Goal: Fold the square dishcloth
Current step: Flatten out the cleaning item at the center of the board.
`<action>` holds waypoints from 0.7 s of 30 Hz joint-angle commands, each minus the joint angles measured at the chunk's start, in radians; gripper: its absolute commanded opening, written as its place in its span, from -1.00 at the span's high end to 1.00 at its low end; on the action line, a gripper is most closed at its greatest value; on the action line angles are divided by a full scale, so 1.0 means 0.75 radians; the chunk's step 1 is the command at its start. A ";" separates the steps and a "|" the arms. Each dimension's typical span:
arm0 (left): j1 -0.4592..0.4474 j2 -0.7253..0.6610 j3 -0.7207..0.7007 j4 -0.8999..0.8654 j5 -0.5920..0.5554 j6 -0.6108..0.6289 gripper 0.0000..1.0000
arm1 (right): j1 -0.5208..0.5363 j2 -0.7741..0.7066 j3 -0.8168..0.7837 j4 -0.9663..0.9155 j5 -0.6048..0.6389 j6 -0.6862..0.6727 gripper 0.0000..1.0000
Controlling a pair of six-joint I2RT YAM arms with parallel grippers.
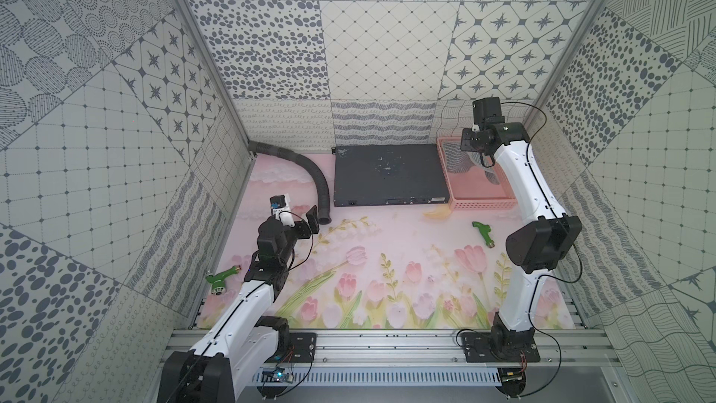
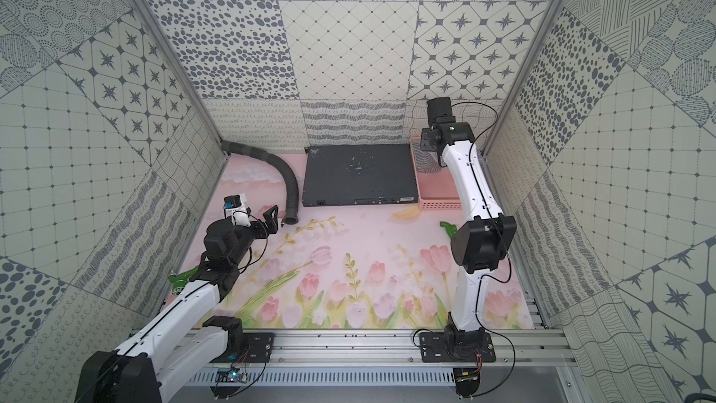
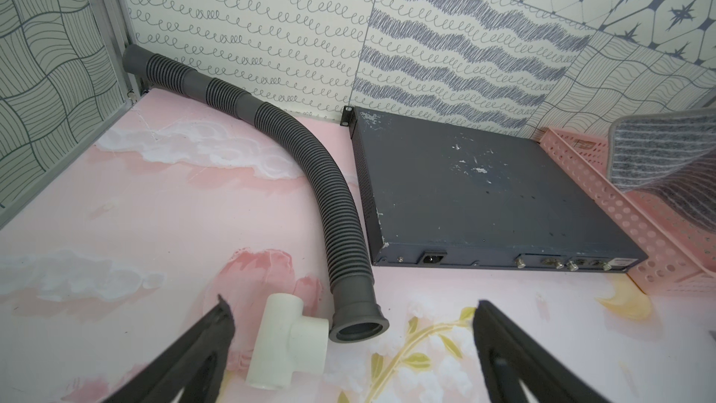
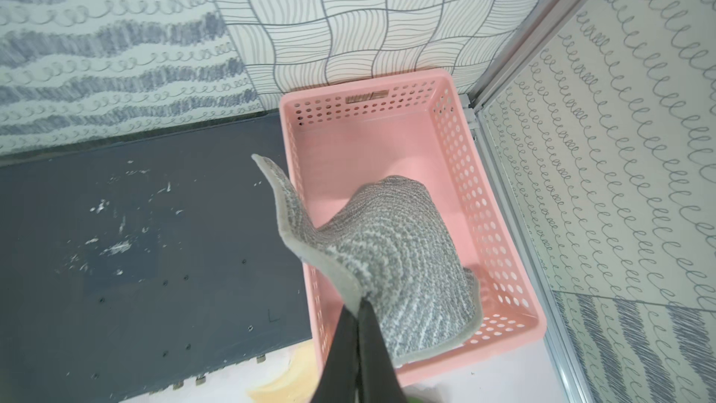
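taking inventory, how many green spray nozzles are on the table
2. One green nozzle lies beside the left arm; the other nozzle lies in front of the pink basket, near the right arm. An arm could hide more.

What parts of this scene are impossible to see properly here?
- Right wrist view: the dishcloth hides part of the floor of the pink basket.
- Left wrist view: the picture's edge cuts the dishcloth off.
- Both top views: the right arm covers much of the dishcloth.
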 commanded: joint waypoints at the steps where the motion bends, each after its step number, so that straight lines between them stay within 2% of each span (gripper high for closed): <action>1: -0.007 -0.038 0.081 -0.172 0.060 -0.067 -0.97 | 0.076 -0.134 -0.037 0.053 0.095 -0.043 1.00; 8: -0.007 -0.098 0.187 -0.316 0.206 -0.219 -0.97 | 0.310 -0.378 -0.077 0.055 0.205 -0.065 1.00; 14: -0.008 -0.139 0.277 -0.458 0.273 -0.398 -0.97 | 0.557 -0.575 -0.211 0.046 0.296 0.022 1.00; 17: -0.007 -0.153 0.316 -0.577 0.241 -0.538 -0.97 | 0.703 -0.633 -0.308 0.046 0.310 0.078 1.00; 21: -0.007 -0.154 0.330 -0.634 0.336 -0.606 -0.97 | 0.890 -0.640 -0.440 0.046 0.286 0.148 1.00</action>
